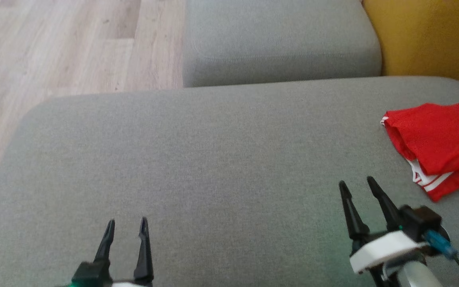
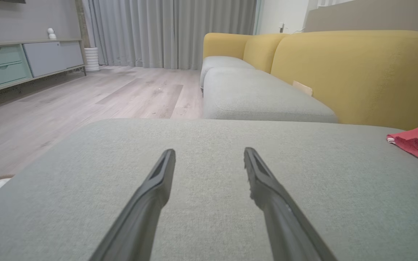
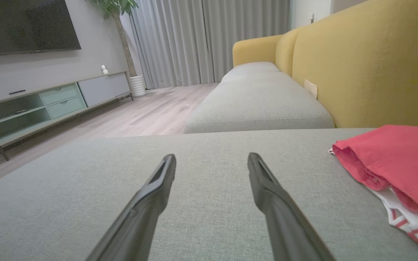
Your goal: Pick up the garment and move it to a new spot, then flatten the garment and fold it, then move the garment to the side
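The garment (image 1: 438, 145) is red with white stripes and lies folded at the right edge of the grey sofa cushion (image 1: 213, 167); it also appears as the garment (image 3: 401, 170) and the garment (image 2: 417, 143). My right gripper (image 1: 357, 184) is open, empty, a short way to the garment's lower left, above the cushion. The same right gripper (image 3: 212, 157) points past the garment's left side. Low at the left, my left gripper (image 1: 128, 221) is open and empty; the left gripper (image 2: 209, 151) hovers over bare cushion.
A second grey seat cushion (image 1: 277, 40) lies beyond, with the yellow sofa back (image 1: 432, 36) at the right. Wooden floor (image 1: 74, 44) lies to the left past the cushion's edge. A low TV cabinet (image 3: 45, 105) and grey curtains (image 3: 201, 40) stand across the room.
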Robot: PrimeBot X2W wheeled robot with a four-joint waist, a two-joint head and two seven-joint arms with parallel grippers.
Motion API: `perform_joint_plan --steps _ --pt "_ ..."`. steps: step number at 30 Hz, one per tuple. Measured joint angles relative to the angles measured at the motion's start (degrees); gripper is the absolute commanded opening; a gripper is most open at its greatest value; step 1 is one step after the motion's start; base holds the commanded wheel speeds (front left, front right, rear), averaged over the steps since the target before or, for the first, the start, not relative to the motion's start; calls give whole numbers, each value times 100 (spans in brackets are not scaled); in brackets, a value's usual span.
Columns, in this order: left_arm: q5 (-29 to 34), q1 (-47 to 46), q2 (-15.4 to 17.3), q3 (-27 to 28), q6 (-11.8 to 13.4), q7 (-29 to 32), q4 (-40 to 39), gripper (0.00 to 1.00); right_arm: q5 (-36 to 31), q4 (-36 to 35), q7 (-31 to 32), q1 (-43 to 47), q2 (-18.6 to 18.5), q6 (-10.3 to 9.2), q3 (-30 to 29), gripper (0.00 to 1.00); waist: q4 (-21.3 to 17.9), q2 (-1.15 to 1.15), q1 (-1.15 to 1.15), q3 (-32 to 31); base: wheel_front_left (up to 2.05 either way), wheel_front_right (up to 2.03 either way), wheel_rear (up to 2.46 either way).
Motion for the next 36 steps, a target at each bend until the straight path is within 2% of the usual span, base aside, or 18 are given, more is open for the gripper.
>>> perform_joint_plan --steps 4,8,18,19,26,36 --pt "18 259 2 143 -76 0 4 100 -112 -394 -2 473 130 0 -277 100 13 0 0 -174 0 0 0" --pt "87 321 3 192 -151 0 4 100 -160 -500 -10 910 211 0 -279 100 -16 0 0 -278 0 0 0" --pt "76 330 2 231 -211 0 5 100 -151 -645 -10 1014 252 0 -261 100 -137 0 0 -330 0 0 0" --pt "77 329 2 224 -210 1 9 0 -153 -630 -9 1015 252 0 -261 0 -140 0 0 -326 0 0 0" --pt "27 558 2 183 -211 44 511 0 -118 -141 13 1327 253 0 -250 0 -144 0 0 -315 0 0 0" --pt "-712 502 10 209 -322 166 569 0 527 -155 170 1347 255 0 -334 0 -148 0 0 -247 0 0 0"
